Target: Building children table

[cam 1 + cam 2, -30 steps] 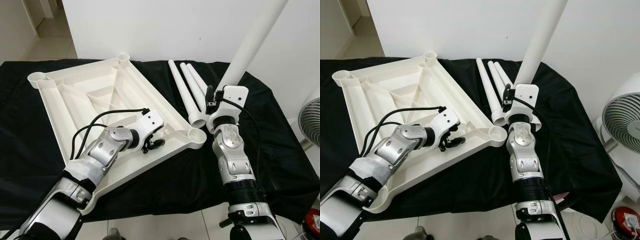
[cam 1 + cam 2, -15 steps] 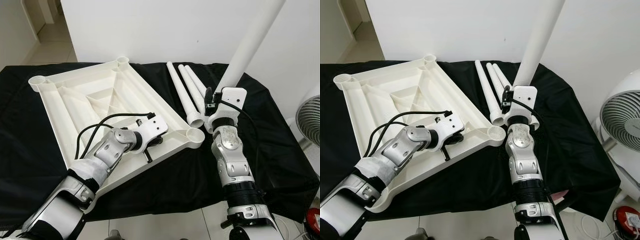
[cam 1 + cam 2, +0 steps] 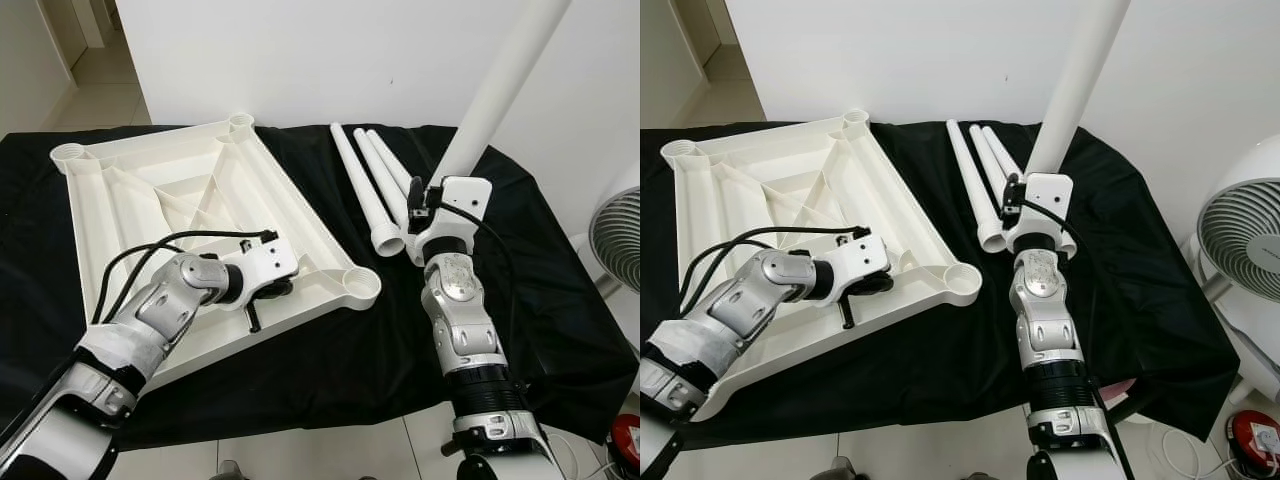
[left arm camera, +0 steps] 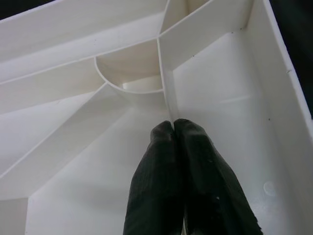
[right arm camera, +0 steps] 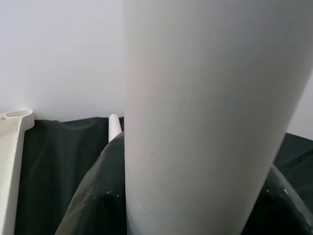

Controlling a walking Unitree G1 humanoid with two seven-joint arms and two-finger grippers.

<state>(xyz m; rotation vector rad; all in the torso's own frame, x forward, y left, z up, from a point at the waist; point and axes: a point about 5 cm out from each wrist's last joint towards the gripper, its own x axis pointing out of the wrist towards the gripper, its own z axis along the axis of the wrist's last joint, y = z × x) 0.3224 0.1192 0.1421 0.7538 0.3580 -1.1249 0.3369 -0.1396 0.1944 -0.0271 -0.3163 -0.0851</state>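
Step in hand looks like leg fitting: tabletop (image 3: 170, 200) lies upside down on the black cloth (image 3: 560, 300), ribs up, four corner sockets, all empty

Right gripper (image 3: 425, 205) clamps one white leg (image 3: 495, 95), held up tilted, beside the near right socket (image 3: 360, 283) but not over it

Left gripper (image 4: 173, 128), fingers pinched on a rib inside the tabletop, pulls the tabletop to the left

Next: swing the leg's lower end over that socket, stand it square, push down while left braces

Count: one tabletop, four legs; three spare legs (image 3: 375, 190) lie side by side on the cloth between tabletop and right arm. One fan (image 3: 1245, 240) at the right edge
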